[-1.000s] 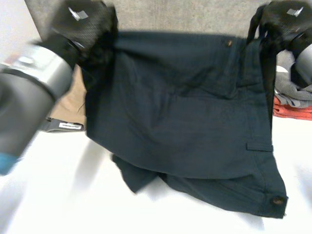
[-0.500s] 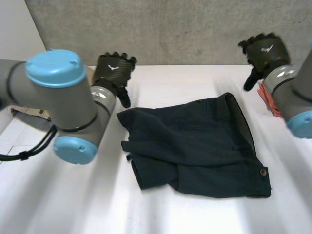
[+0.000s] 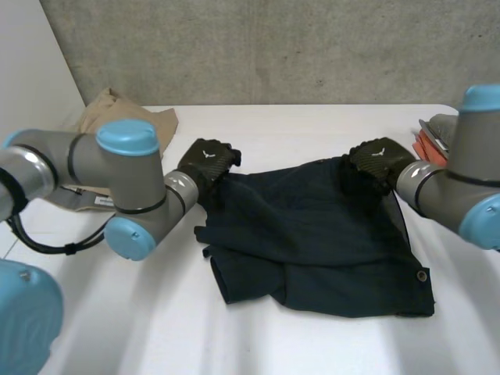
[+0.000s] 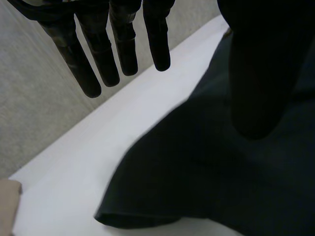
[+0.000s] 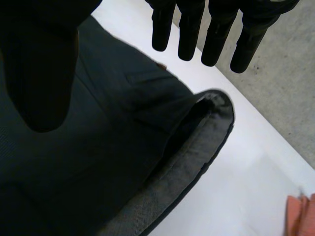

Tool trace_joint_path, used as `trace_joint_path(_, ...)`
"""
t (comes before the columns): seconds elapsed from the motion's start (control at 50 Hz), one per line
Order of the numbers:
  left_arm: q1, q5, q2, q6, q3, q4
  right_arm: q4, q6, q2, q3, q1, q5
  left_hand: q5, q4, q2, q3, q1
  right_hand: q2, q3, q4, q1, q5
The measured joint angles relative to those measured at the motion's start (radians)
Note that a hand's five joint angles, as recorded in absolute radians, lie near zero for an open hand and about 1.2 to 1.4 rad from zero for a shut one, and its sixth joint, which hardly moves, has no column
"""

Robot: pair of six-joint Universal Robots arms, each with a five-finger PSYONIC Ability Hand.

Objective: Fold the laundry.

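The shorts lie rumpled on the table, between the two hands. The left hand is at the far corner on its side, fingers straight and spread away from the thumb. The thumb hangs over the cloth, nothing pinched. The right hand is over the waistband end on its side, same deal: fingers straight, apart from the thumb, holding nothing

Best guess at the step: grab both far corners so the shorts can be pulled flat before any fold

How to do it well, imo: the waistband under the right hand gapes open and shows its grey lining, so that hand should pinch both layers together, not just the top one. The cloth below the left hand's fingertips looks rolled under, so it should go for the real edge, not the roll. Both hands should close together and pull apart evenly, or the bunched side away from the hands will only twist more. The tan cloth beside the left arm is one to stay off
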State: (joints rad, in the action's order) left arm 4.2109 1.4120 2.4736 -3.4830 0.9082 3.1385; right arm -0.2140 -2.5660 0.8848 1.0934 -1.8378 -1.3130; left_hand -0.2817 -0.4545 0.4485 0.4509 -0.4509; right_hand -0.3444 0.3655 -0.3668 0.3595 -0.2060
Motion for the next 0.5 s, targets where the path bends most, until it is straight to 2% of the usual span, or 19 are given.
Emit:
trace_joint_path(0.14,-0.007,0.007,0.083,-0.001,-0.057,-0.001,0.137,0.005,-0.118,-0.025,0.000,-0.009,-0.092,-0.093,0.098,0.098,-0.103,-0.055,0.049,-0.057,0.062,-0.052)
trace_joint_path(0.2,-0.010,0.010,0.096,-0.002,-0.059,0.002,0.182,0.007,-0.153,-0.031,0.000,-0.011,-0.355,-0.361,0.379,0.363,-0.397,-0.072,0.061,-0.078,0.078,-0.070)
trace_joint_path(0.22,-0.011,0.010,0.097,-0.003,-0.059,0.002,0.188,0.007,-0.160,-0.033,0.000,-0.011,-0.355,-0.361,0.379,0.363,-0.397,-0.084,0.070,-0.085,0.087,-0.077)
trace_joint_path(0.3,-0.015,0.019,0.094,-0.008,-0.054,0.008,0.214,0.008,-0.195,-0.046,0.001,-0.014,-0.685,-0.698,0.702,0.694,-0.681,-0.126,0.112,-0.116,0.119,-0.101)
trace_joint_path(0.4,-0.021,0.048,0.073,-0.012,-0.049,0.024,0.221,0.010,-0.222,-0.060,0.001,-0.018,-0.711,-0.742,0.744,0.732,-0.687,-0.407,0.382,-0.379,0.400,-0.283)
trace_joint_path(0.44,-0.024,0.062,0.055,-0.013,-0.046,0.031,0.219,0.010,-0.227,-0.062,0.001,-0.020,-0.711,-0.742,0.744,0.732,-0.687,-0.672,0.629,-0.628,0.600,-0.540)
trace_joint_path(0.5,-0.027,0.075,0.022,-0.011,-0.043,0.038,0.217,0.007,-0.215,-0.064,0.001,-0.023,-0.711,-0.742,0.744,0.732,-0.687,-0.831,0.805,-0.808,0.734,-0.750)
